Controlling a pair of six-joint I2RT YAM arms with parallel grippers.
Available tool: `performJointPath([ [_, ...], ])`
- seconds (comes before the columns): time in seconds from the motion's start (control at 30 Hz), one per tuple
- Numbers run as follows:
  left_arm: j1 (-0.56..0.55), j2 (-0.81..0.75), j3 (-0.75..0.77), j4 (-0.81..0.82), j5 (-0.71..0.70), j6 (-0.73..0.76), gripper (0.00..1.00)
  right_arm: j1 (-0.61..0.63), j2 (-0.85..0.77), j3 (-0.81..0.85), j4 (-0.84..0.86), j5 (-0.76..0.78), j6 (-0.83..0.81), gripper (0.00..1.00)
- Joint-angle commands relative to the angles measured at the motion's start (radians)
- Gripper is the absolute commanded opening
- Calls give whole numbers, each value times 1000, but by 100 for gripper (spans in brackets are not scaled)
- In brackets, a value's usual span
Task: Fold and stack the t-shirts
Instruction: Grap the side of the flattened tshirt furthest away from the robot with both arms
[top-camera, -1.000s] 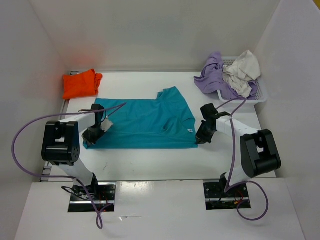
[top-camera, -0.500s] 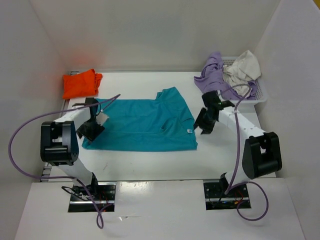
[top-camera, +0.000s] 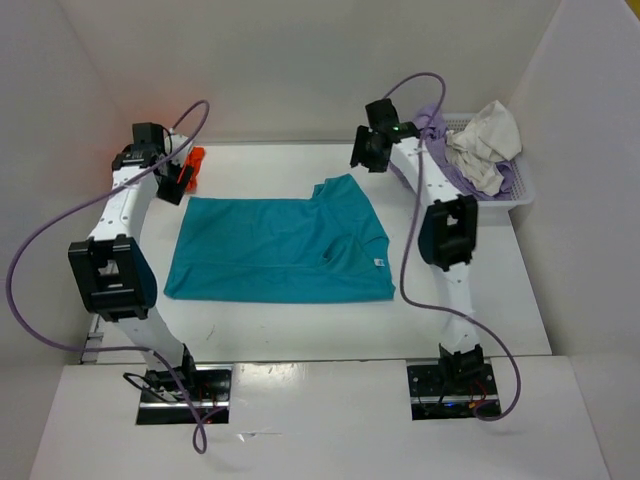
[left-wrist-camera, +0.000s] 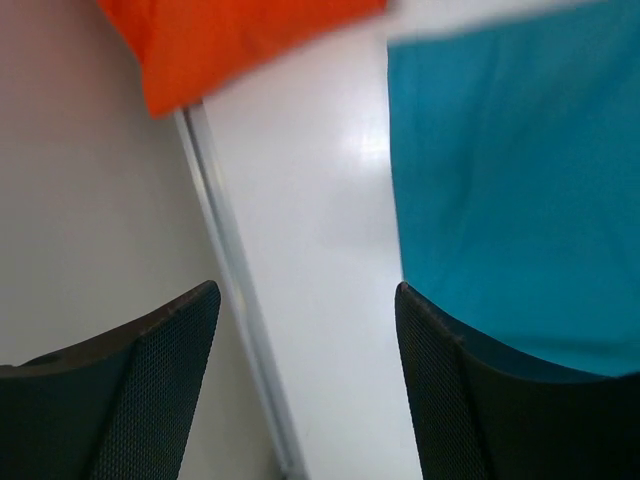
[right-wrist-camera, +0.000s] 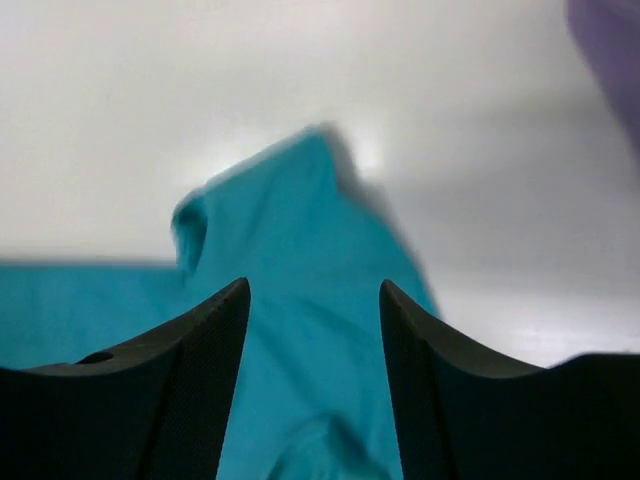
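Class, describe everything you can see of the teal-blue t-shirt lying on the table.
The teal-blue t-shirt is soft, plain cloth, spread flat with faint wrinkles as a wide rectangle on the white table. One sleeve juts toward the far wall at its right end, and a small white label shows near its right edge. Only the table touches it.

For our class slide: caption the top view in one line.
Left hand and right hand hover open beyond the spread teal t-shirt.

Teal shirt (top-camera: 280, 250) flat at mid-table (top-camera: 300, 322). Left gripper (top-camera: 172, 183) over orange shirt (top-camera: 195, 160), far left; right gripper (top-camera: 364, 152) near basket (top-camera: 526, 190) holding lavender shirt (top-camera: 437, 125) and white shirt (top-camera: 485, 140).
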Motion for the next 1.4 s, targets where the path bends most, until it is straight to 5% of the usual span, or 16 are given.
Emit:
performJointPath([
  [0.0, -1, 137, 78, 161, 83, -115, 78, 14, 264, 445, -137, 92, -91, 61],
  [0.17, -1, 247, 81, 271, 65, -187, 77, 5, 428, 617, -149, 47, -77, 67],
  [0.7, 9, 464, 115, 397, 132, -265, 77, 33, 555, 596, -112, -60, -86, 69],
  [1.0, 9, 542, 187, 360, 160, -274, 59, 24, 544, 567, -112, -69, -86, 29],
  [1.13, 9, 542, 196, 333, 195, -265, 42, 24, 514, 547, -112, -69, -97, 23],
  [1.3, 9, 507, 138, 293, 229, -235, 35, 24, 474, 515, -121, -49, -106, 21],
  [1.37, 9, 493, 110, 293, 240, -222, 19, 24, 465, 515, -121, -58, -106, 11],
])
